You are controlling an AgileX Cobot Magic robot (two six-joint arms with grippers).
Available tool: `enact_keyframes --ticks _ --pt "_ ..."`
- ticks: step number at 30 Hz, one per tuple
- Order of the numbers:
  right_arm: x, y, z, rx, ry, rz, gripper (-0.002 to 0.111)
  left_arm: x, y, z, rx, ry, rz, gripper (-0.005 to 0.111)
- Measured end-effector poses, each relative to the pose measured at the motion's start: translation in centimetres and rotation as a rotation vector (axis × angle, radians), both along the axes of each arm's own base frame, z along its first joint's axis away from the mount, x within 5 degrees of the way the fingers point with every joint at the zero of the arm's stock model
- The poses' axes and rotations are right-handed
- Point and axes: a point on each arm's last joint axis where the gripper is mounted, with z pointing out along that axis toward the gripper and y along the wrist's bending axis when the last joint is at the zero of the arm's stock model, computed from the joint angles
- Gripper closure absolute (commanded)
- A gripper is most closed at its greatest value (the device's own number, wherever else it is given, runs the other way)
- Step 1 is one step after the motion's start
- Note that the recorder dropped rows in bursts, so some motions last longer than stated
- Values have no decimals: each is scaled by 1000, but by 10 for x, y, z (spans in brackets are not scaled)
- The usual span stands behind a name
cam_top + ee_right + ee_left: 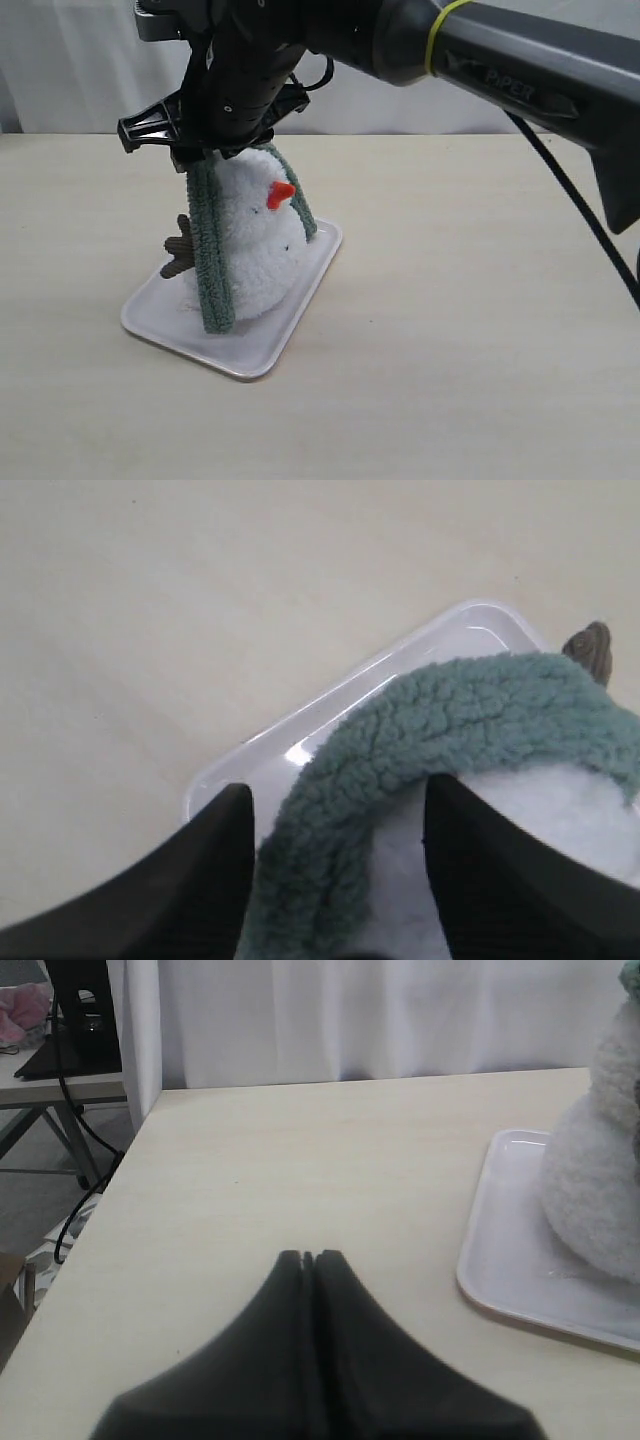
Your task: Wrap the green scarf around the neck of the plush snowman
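Observation:
The plush snowman (pixel 258 250) stands upright on a white tray (pixel 250 352), orange nose (pixel 280 192) facing right. The green scarf (pixel 212 262) lies over the top of its head, one end hanging down the near side to the tray and the other (pixel 303 205) down the far side. My right gripper (pixel 212 150) hovers right above the head, open, its jaws astride the scarf (pixel 440 720) and the white plush (pixel 520 800) without pinching them. My left gripper (pixel 308 1256) is shut and empty over bare table, left of the tray (pixel 500 1260) and snowman (pixel 600 1180).
A brown twig arm (pixel 182 248) sticks out on the snowman's left side. The right arm (pixel 520 80) stretches across from the upper right with its cable (pixel 590 230) hanging. The table's left edge and a stand (pixel 60 1110) show in the left wrist view.

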Motion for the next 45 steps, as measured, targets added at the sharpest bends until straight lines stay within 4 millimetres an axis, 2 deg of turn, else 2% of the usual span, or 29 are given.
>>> enact_keyframes --ticks 5,12,18,25,33,38,45 --pt "3 4 -1 46 -10 -23 58 0 0 0 0 0 0 107" --pt "8 0 -9 0 -10 -90 58 0 0 0 0 0 0 107" --pt "10 7 -13 53 -20 -78 61 0 0 0 0 0 0 107" --pt "12 18 -33 35 -9 52 61 0 0 0 0 0 0 107" --pt "6 28 -21 92 5 171 61 0 0 0 0 0 0 107" --pt "8 24 -40 -20 50 183 61 0 0 0 0 0 0 107" --pt "10 15 -44 -142 25 202 61 0 0 0 0 0 0 107"
